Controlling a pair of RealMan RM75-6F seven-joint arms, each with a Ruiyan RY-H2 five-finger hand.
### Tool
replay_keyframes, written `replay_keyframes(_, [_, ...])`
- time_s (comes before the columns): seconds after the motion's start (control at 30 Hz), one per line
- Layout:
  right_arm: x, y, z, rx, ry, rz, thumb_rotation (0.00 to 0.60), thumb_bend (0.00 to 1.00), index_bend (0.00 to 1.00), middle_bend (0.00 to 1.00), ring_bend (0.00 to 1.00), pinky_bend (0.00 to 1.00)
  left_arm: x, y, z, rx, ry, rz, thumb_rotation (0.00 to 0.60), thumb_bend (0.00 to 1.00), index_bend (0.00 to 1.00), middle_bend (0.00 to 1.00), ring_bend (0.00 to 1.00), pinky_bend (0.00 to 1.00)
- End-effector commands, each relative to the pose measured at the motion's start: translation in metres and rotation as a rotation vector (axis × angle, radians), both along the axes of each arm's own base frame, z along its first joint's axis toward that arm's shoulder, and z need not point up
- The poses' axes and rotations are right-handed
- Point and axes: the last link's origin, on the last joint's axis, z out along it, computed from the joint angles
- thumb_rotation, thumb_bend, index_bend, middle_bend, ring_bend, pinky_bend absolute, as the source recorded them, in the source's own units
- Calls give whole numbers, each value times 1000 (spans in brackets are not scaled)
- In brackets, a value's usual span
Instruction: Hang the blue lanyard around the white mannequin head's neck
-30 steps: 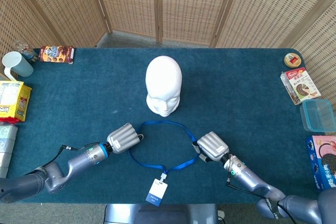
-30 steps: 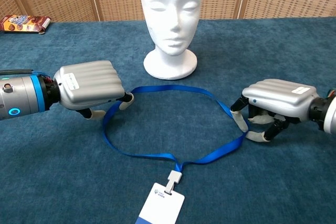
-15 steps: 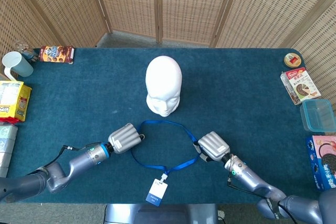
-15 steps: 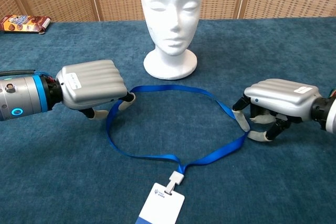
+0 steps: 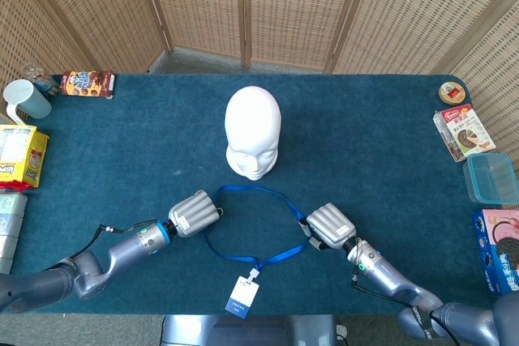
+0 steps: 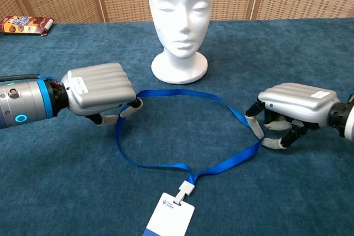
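Note:
The white mannequin head [image 5: 252,130] [image 6: 180,20] stands upright mid-table, facing me. In front of it the blue lanyard [image 5: 255,220] [image 6: 182,128] lies in a loop on the cloth, its white badge [image 5: 242,296] [image 6: 168,214] nearest me. My left hand [image 5: 193,213] [image 6: 98,92] has its fingers curled over the loop's left side and grips the strap there. My right hand [image 5: 328,226] [image 6: 290,111] is at the loop's right side, pinching the strap between its fingertips [image 6: 255,128]. Both hands sit low on the table.
The table [image 5: 365,143] is covered in dark blue cloth. At the left edge are a snack bar [image 5: 87,83], a blue cup [image 5: 26,100] and a yellow packet [image 5: 20,155]. At the right edge stand food boxes [image 5: 464,133] and a clear container [image 5: 491,178]. Wicker screens stand behind.
My left hand has shifted slightly right, pulling the loop's left side inward. The right hand has barely moved.

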Motion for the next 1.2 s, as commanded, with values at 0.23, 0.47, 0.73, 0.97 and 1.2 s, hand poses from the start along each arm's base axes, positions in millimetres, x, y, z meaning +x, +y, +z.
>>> replay_keyframes(0.23, [-1,0,1,-2,2,-3,600,434,681,1000,1000,1000,3,1,-4,-2,-3,0,600,405,570,864,838,869])
replay_keyframes(0.47, [-1,0,2,-2,1,-4,600,434,685,1000,1000,1000,5,-1,-6,-9,0,-1,600,472,575,867,841,869])
replay_keyframes(0.73, [-2,-1,2,-5,-4,-9,600,436,698,1000,1000,1000,6,-2,-7,-13,-3,-1,600,511,626,889,856,877])
replay_keyframes(0.97, [-2,-1,5,-13,-20,-19,600,444,716,1000,1000,1000,3,-4,-1,-13,-39,15,600,514,633,916,876,882])
replay_keyframes(1.2, [2,0,11,-15,-70,-42,600,448,733,1000,1000,1000,-3,-6,12,-2,-98,35,600,515,640,945,914,900])
